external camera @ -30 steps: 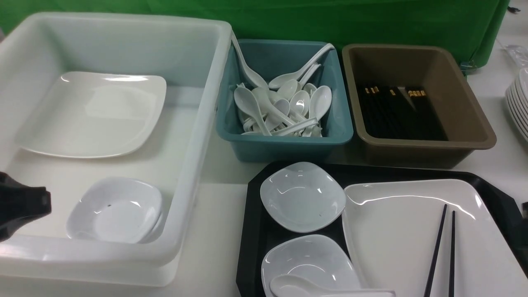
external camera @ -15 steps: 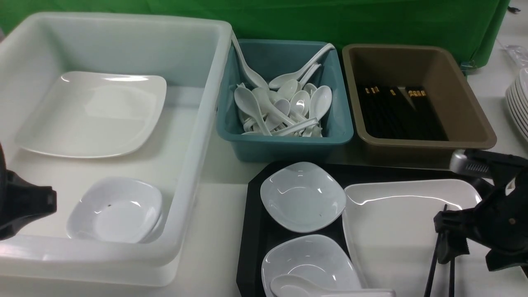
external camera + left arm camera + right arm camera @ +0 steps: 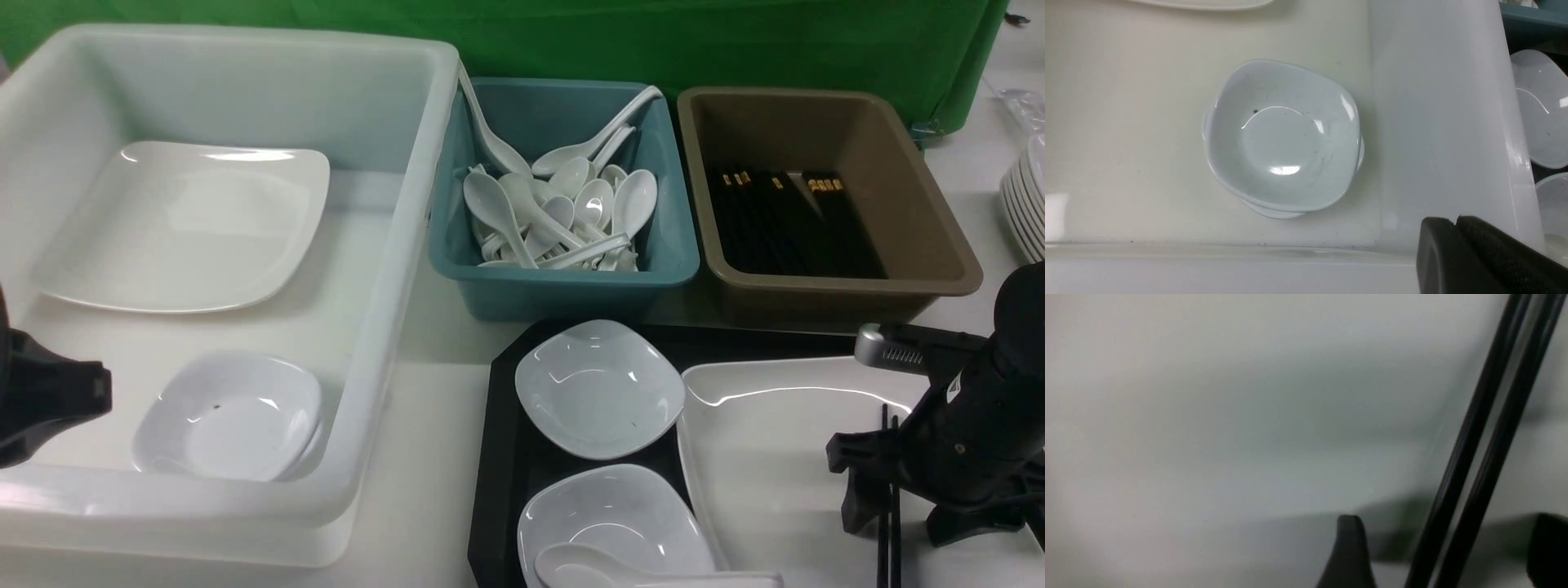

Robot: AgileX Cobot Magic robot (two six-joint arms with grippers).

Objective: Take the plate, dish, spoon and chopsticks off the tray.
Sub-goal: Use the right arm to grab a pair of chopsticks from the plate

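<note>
Two black chopsticks (image 3: 883, 555) lie side by side, running roughly 12 to 6 o'clock, on the large white rounded-square plate (image 3: 759, 465) in the black tray (image 3: 498, 490). The right pincer (image 3: 904, 521) stands wide open astride them, gripping nothing. The step appears to be picking up the chopsticks; next, it likely needs to close on both, then lift them toward the brown bin (image 3: 841, 286) at 12 o'clock. The soup spoon (image 3: 584, 567) rests in a small dish (image 3: 608, 506) toward 8 o'clock. The left pincer (image 3: 1455, 223) is closed and empty, at 9 o'clock.
</note>
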